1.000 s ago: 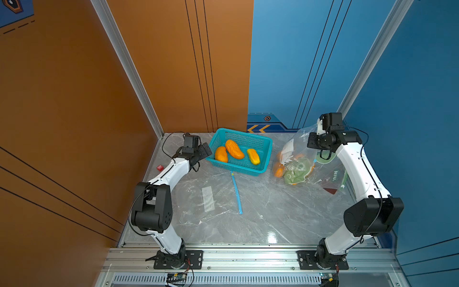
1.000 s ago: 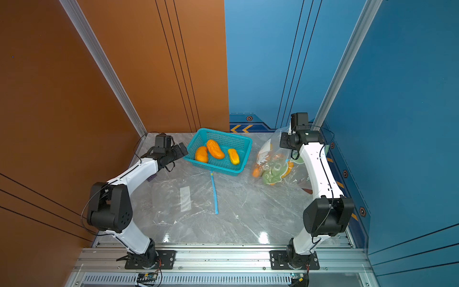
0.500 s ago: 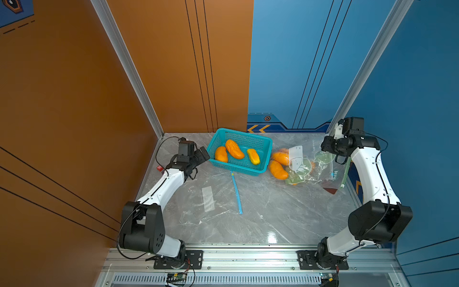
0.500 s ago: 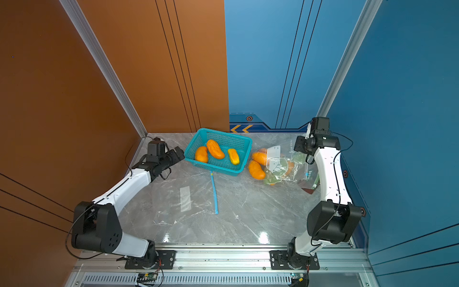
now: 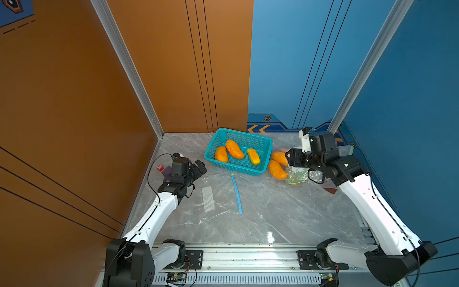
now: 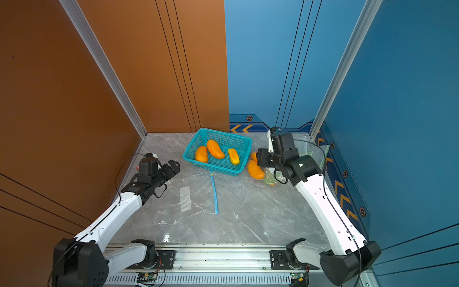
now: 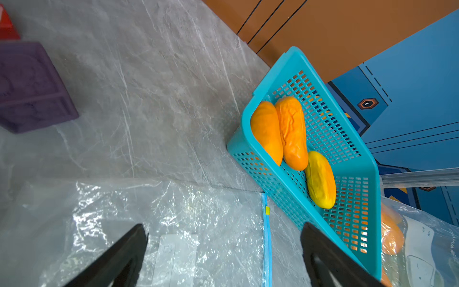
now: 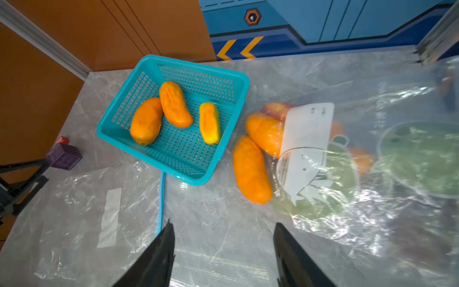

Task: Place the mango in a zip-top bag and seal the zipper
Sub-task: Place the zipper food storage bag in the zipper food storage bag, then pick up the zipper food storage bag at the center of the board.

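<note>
Seeing my left end effector [image 7: 223, 228] wide, empty, by the flat zip-top bag [image 5: 218, 198] | right end effector [image 8: 223, 223] parted, empty, near printed bag [image 8: 397, 161] | three mangoes [image 5: 234, 149] in teal basket [image 5: 263, 144], far centre of counter [image 5: 285, 211] | two other mangoes [image 5: 277, 169] just right of it.

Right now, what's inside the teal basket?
Three mangoes: a smooth orange mango touching a wrinkled orange mango, and a yellow mango lying apart. Nothing else shows on the basket mesh; the floor directly under each fruit is covered.
</note>
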`<state>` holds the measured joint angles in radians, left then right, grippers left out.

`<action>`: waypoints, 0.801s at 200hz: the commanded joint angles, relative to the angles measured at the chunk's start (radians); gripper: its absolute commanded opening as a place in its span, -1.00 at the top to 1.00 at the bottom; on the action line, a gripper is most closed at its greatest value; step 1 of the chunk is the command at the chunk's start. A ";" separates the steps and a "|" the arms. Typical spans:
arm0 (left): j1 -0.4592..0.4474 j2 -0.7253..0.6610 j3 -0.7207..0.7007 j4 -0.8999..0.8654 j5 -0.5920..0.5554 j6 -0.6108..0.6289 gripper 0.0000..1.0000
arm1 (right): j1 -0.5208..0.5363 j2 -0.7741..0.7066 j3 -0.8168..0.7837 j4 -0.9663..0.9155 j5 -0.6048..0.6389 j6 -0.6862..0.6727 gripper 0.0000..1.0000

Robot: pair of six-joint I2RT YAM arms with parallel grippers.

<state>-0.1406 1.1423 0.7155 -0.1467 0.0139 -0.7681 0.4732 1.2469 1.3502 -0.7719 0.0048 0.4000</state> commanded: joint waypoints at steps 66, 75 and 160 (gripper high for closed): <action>-0.367 -0.009 -0.151 -0.126 -0.073 -0.156 -0.46 | 0.381 0.304 -0.225 0.205 0.225 0.256 0.17; -0.356 -0.030 -0.185 -0.128 -0.089 -0.175 -0.39 | 0.399 0.345 -0.215 0.228 0.213 0.264 0.17; -0.262 -0.014 -0.252 -0.149 -0.122 -0.131 -0.22 | 0.416 0.612 -0.057 0.358 0.064 0.250 -0.10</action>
<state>-0.4122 1.0985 0.4747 -0.2787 -0.0715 -0.9237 0.8959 1.8290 1.2427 -0.4709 0.1287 0.6418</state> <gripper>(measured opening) 0.610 0.502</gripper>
